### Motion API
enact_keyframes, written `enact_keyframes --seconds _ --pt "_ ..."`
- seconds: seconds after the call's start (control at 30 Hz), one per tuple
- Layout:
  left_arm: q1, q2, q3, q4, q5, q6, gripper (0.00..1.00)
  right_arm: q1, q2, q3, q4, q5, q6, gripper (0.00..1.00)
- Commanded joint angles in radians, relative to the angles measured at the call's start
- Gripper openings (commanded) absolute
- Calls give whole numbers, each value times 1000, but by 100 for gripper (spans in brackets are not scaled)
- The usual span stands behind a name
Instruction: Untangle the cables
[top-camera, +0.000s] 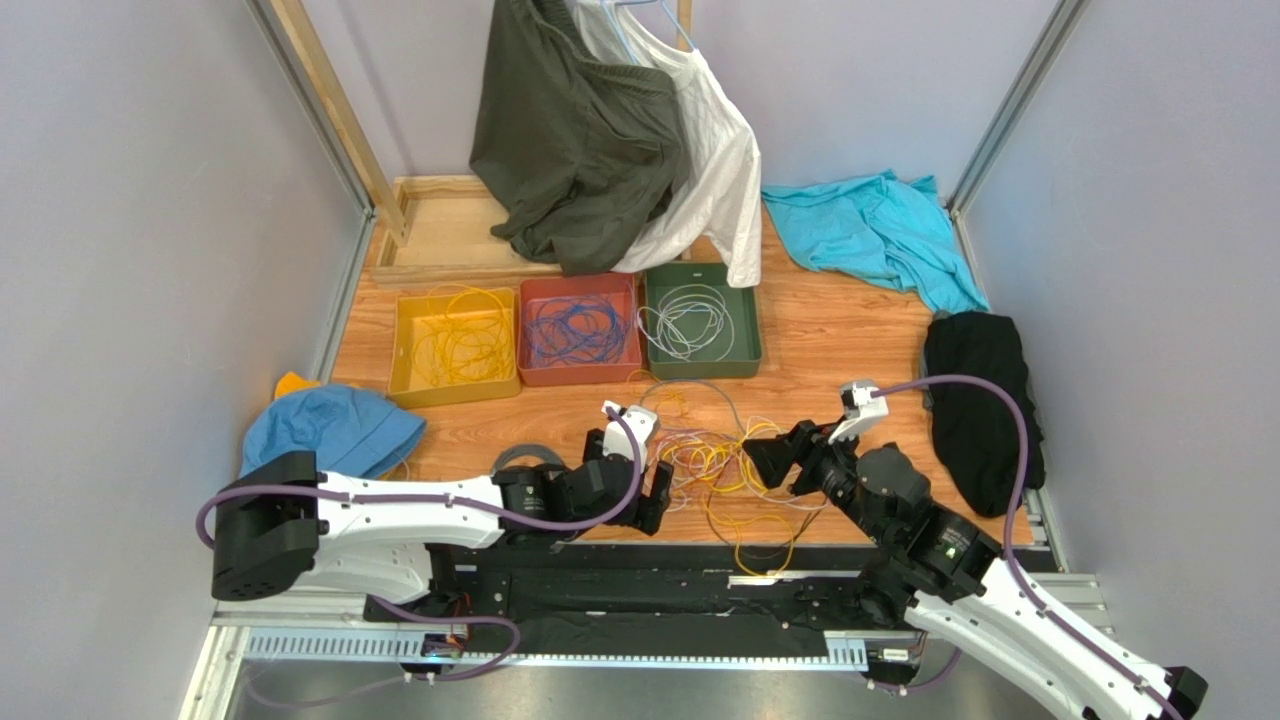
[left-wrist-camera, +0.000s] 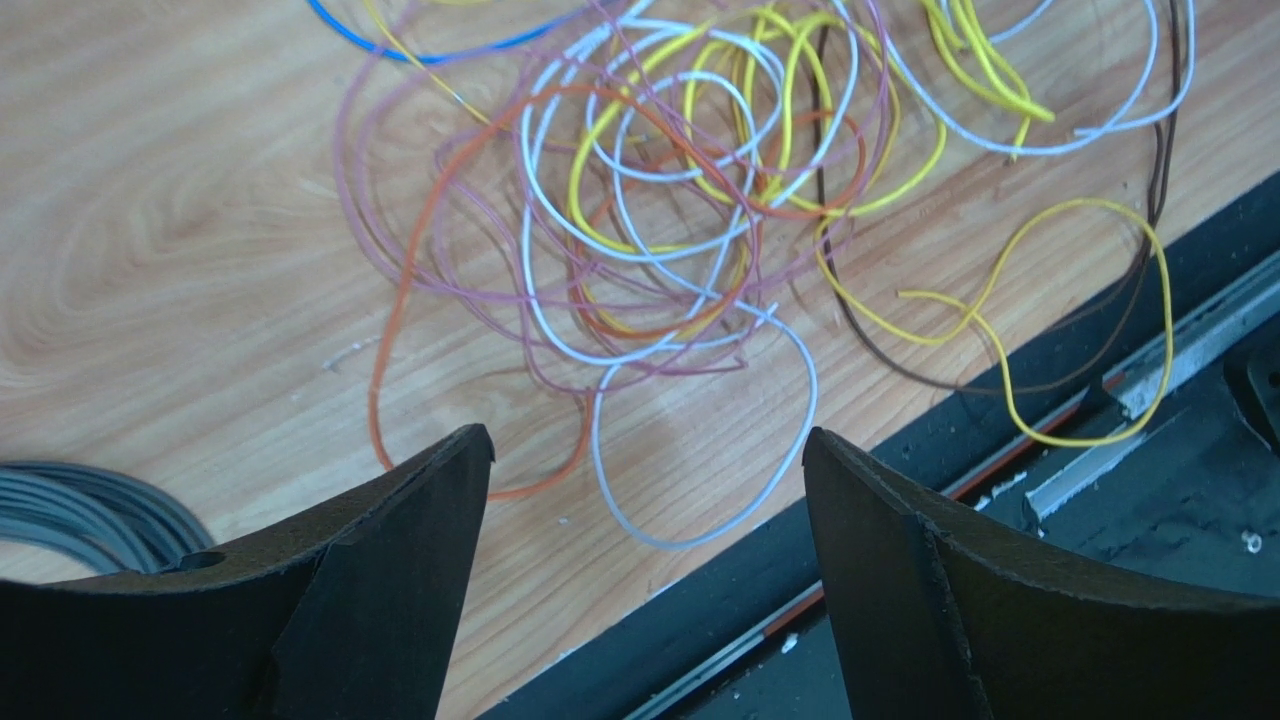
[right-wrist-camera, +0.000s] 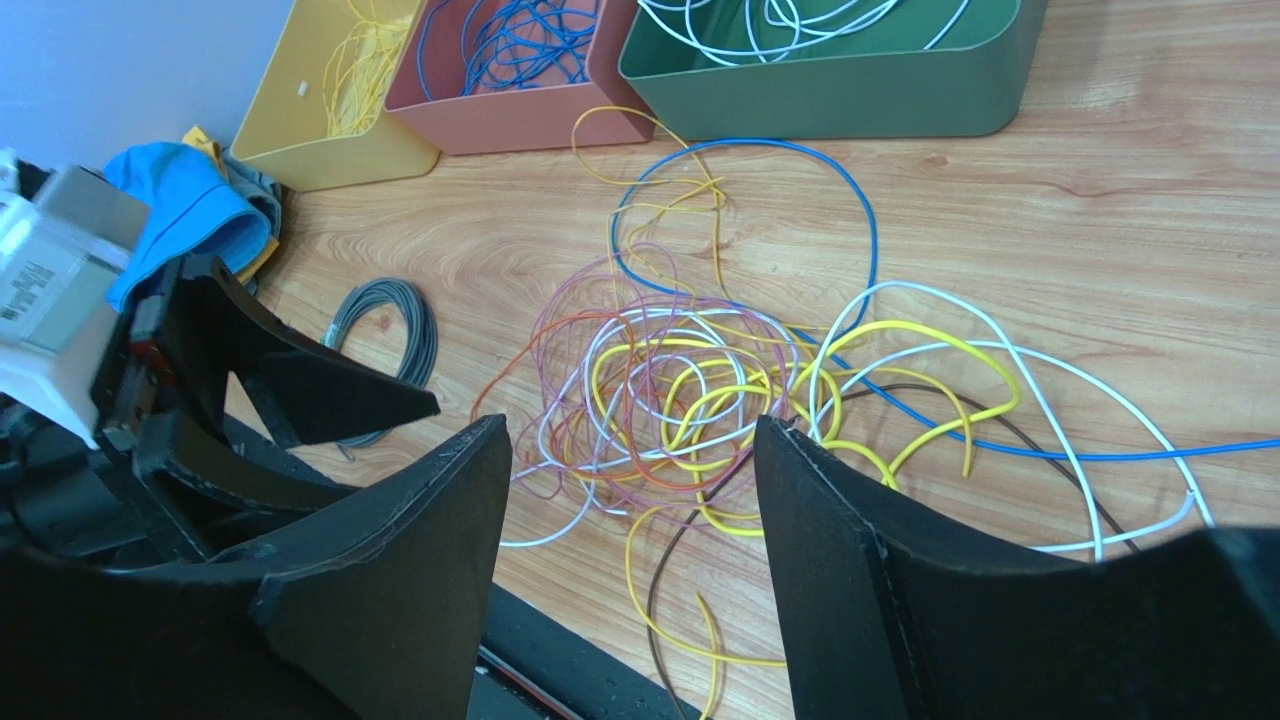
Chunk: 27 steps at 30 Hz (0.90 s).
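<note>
A loose tangle of cables (top-camera: 718, 468), yellow, white, purple, orange-red and dark strands looped through one another, lies on the wooden table (top-camera: 842, 338) by the middle of its near edge, with one yellow loop spilling over the black strip there. The left gripper (top-camera: 649, 477) sits just left of the heap and the right gripper (top-camera: 760, 453) just right of it. Both have their fingers spread apart and hold nothing. A small grey coil (right-wrist-camera: 383, 323) rests on the wood beside the left gripper. Farther back, three trays stand side by side in a row: the yellow tray (top-camera: 451, 395) holds yellow cables (top-camera: 458, 342), the red tray (top-camera: 580, 377) holds blue cables (top-camera: 576, 327), and the green tray (top-camera: 706, 369) holds white cables (top-camera: 688, 320). One loose blue cable (right-wrist-camera: 751, 165) curls between the heap and the green tray.
</note>
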Motion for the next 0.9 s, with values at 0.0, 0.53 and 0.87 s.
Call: enact_keyframes --seconds 0.0,0.53,0.87 --pt "2 11 -47 117 90 -35 84 8 -3 4 5 20 -5 64" --pt "10 137 -41 227 -25 -33 43 6 -12 -7 -27 54 7 64" --pt "8 -160 -29 30 -177 31 0 6 -32 -12 -39 51 12 63"
